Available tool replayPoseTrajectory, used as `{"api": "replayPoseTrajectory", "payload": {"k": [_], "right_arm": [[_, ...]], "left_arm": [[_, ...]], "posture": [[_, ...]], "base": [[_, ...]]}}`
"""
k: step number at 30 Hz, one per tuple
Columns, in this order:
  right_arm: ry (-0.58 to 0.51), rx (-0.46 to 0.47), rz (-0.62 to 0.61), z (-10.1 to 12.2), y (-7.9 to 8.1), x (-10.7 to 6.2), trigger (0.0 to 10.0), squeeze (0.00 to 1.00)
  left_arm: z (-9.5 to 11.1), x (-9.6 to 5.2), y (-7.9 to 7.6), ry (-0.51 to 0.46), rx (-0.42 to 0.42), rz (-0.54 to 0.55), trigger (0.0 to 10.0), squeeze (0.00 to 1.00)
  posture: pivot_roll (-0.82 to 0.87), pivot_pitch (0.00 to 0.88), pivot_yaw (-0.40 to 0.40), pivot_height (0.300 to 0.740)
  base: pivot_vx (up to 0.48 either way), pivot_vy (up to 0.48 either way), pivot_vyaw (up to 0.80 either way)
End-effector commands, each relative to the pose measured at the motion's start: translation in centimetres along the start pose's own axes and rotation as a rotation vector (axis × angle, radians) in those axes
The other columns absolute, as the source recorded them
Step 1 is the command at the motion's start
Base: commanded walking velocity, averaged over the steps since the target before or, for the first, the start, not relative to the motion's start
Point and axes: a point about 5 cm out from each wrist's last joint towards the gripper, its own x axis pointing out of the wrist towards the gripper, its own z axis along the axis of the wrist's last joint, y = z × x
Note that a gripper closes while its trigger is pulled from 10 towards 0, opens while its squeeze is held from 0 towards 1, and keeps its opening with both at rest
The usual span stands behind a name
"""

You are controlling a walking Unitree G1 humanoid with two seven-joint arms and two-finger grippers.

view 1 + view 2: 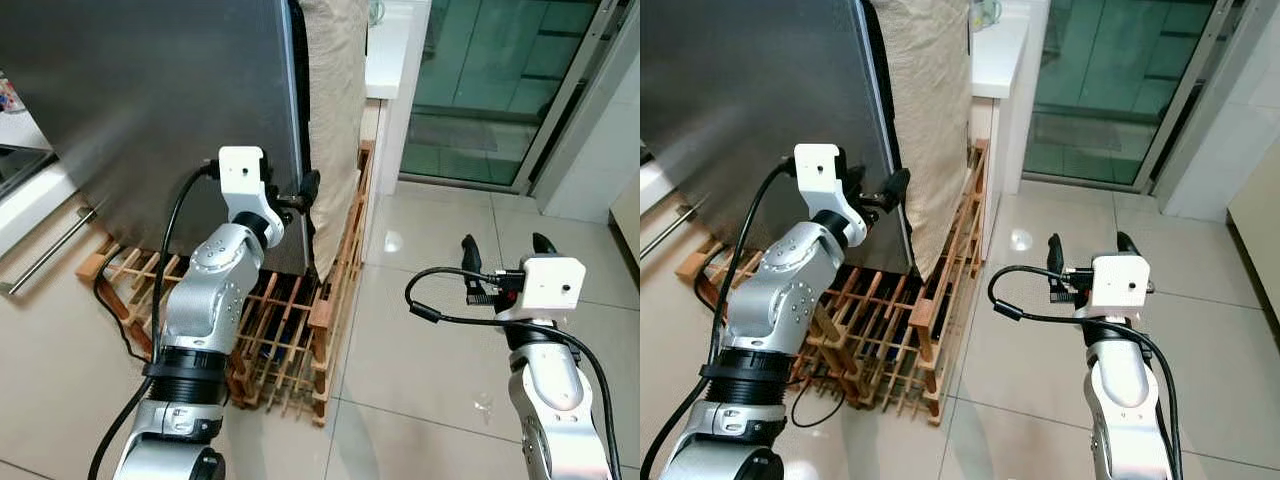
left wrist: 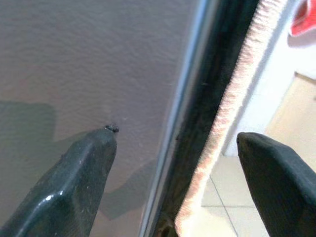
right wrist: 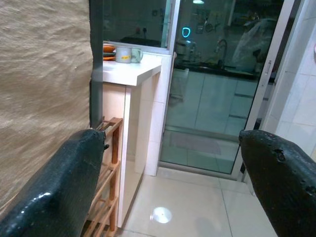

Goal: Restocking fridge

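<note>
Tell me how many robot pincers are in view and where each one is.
2. The left pincer is open at the edge of the grey fridge door, its fingers either side of that edge. The right pincer is open over the tiled floor, empty.

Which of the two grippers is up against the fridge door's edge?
The left gripper, fingers open astride the fridge door edge. The right gripper hangs open over the floor tiles.
</note>
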Motion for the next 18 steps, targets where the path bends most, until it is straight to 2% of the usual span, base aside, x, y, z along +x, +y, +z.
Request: {"api": "replayPoseTrajectory", "payload": {"k": [1,5,12,18], "right_arm": [[0.007,0.004,-0.006,-0.3,-0.1,-0.1,10.0,0.00],[0.016,0.003,0.000,-0.5,0.0,-0.2,10.0,0.00],[0.022,0.004,0.005,-0.7,0.1,-0.2,10.0,0.00],[0.024,0.003,0.006,-0.8,0.2,-0.2,10.0,0.00]], "left_arm": [[0.0,-0.2,-0.5,0.017,0.005,-0.036,10.0,0.00],[-0.5,-0.6,-0.8,0.042,0.004,-0.057,10.0,0.00],[0.0,-1.0,-1.2,0.042,-0.002,-0.086,10.0,0.00],[0.4,-0.6,-1.6,0.029,-0.026,-0.090,10.0,0.00]], "posture": [[-0.08,0.000,0.058,0.740],[-0.07,0.000,0.053,0.740],[-0.07,0.000,0.053,0.740],[-0.07,0.000,0.050,0.740]], "base": [[0.000,0.000,0.00],[0.000,0.000,0.00],[0.000,0.000,0.00],[0.000,0.000,0.00]]}}
